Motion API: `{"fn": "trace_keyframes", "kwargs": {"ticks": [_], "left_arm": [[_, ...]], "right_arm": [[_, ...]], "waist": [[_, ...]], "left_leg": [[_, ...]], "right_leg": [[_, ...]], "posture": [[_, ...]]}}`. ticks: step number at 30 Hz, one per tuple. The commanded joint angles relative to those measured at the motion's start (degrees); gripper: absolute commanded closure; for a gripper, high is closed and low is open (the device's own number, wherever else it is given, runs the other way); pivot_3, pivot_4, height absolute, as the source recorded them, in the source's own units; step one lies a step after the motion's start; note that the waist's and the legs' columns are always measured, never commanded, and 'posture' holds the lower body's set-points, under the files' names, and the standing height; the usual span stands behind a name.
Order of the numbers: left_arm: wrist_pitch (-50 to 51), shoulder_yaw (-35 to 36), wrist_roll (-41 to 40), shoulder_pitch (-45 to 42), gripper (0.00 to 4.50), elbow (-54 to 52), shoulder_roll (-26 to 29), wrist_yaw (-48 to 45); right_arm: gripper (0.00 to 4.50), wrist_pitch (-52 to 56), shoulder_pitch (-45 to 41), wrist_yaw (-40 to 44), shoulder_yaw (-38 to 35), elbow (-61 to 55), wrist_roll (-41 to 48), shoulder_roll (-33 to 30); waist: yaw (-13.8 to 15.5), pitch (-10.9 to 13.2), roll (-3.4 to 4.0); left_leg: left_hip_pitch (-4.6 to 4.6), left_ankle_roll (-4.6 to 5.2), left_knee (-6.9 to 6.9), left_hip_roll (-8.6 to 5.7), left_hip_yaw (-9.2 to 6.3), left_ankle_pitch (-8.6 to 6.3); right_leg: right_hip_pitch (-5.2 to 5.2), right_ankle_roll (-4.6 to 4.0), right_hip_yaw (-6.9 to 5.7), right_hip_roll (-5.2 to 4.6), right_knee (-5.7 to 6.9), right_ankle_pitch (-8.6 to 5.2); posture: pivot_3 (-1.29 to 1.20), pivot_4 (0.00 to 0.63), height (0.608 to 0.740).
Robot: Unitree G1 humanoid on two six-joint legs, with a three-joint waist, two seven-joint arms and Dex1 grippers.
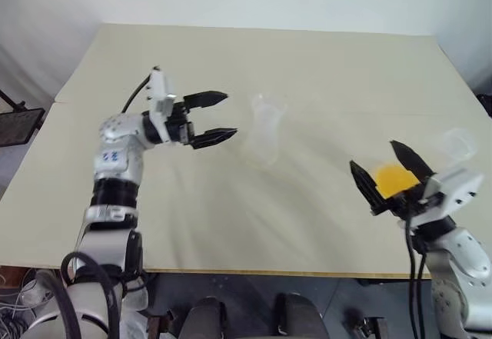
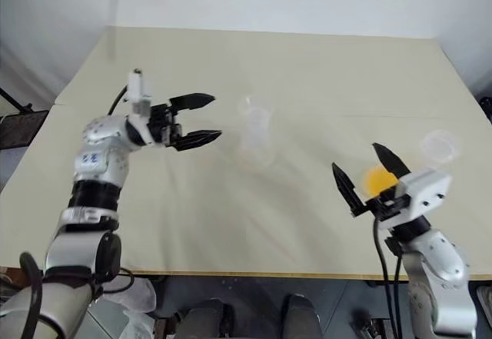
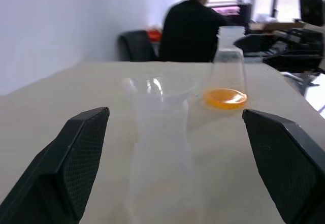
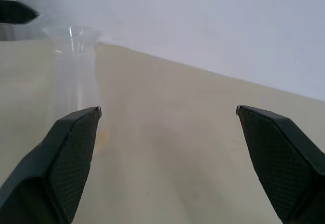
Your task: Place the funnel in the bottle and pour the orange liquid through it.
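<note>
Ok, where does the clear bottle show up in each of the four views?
Left eye view: bottle mid-table, just right of the left gripper, jaws open.
Right eye view: mid-table too, beside that gripper.
Left wrist view: close up between the jaws, in front of the orange liquid.
Right wrist view: standing beyond one jaw.
Shared landmark: the funnel flaring at its mouth.
</note>
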Motion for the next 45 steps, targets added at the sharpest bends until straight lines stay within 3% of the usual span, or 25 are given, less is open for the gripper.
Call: {"fn": "trace_keyframes", "kwargs": {"ticks": [1,4,8,15,20,24,31,38,45], "left_arm": [[1.84,1.4,-2.94,6.22,0.04,-8.46,1.07,1.14],[3.66,0.28,-2.94,11.07,0.04,-11.82,1.69,1.57],[3.86,-0.36,-4.44,11.4,0.04,-14.22,-0.12,2.39],[4.66,-2.0,-5.73,12.09,0.04,-18.14,-1.2,2.32],[6.12,-1.79,-6.86,13.6,0.04,-21.36,-0.87,3.46],[7.82,-1.42,-7.67,15.74,0.04,-24.7,0.3,4.28],[10.81,-0.63,-9.17,18.56,0.04,-30.32,1.76,6.9],[13.63,-0.52,-11.02,22.32,0.04,-36.18,3.52,8.44],[14.62,-0.43,-11.88,23.34,0.04,-38.31,3.87,10.22]], "right_arm": [[0.0,0.85,4.56,-2.9,-6.98,-5.06,3.41,0.0],[0.0,0.81,10.47,-5.14,-12.32,-7.84,5.81,1.87],[0.0,0.14,18.84,-6.15,-16.42,-10.96,7.82,5.08],[0.0,-0.51,29.43,-6.06,-18.98,-14.18,10.27,9.05],[0.0,0.82,31.66,-5.53,-18.84,-13.22,11.79,8.53],[0.0,2.64,30.4,-6.16,-18.52,-12.61,13.66,6.76],[0.0,10.88,20.09,-9.72,-17.14,-8.04,19.33,-0.41],[0.0,15.9,6.58,-11.78,-16.02,0.12,19.55,-5.78],[0.0,18.38,-0.77,-10.33,-14.25,6.91,18.05,-8.19]], "waist": [[0.28,0.0,0.0],[0.81,-0.01,0.01],[1.41,-0.01,0.0],[1.02,-0.08,0.12],[0.72,-0.08,0.12],[0.62,-0.08,0.12],[0.23,-0.08,0.12],[0.14,-0.08,0.12],[0.19,-0.08,0.12]], "left_leg": [[0.01,0.0,0.0,-0.04,0.01,0.0],[0.0,0.0,0.06,-0.06,0.04,0.0],[-0.01,0.0,0.07,-0.04,0.2,0.0],[0.13,0.0,0.0,-0.02,0.45,0.0],[0.24,0.0,-0.07,0.03,0.44,0.0],[0.49,0.0,-0.24,0.02,0.41,0.0],[0.66,0.01,-0.34,0.04,0.5,0.0],[0.69,0.01,-0.37,0.03,0.53,0.0],[0.68,0.01,-0.38,0.0,0.55,-0.01]], "right_leg": [[0.02,0.0,0.01,-0.03,0.0,0.0],[0.09,0.0,0.02,-0.03,0.0,0.0],[0.1,0.0,0.03,0.0,-0.03,0.0],[0.08,0.0,0.24,0.03,-0.06,0.0],[0.07,0.0,0.43,0.06,-0.07,0.0],[0.11,0.0,0.66,0.06,-0.06,0.0],[0.17,-0.01,0.81,0.07,-0.06,0.0],[0.17,-0.01,0.84,0.06,-0.07,0.0],[0.17,0.0,0.85,0.05,-0.09,0.0]], "posture": [[0.0,0.15,0.74],[0.0,0.15,0.74],[0.0,0.15,0.74],[0.0,0.15,0.74],[0.0,0.15,0.74],[0.0,0.15,0.74],[0.0,0.15,0.74],[0.0,0.15,0.74],[0.0,0.15,0.74]]}}
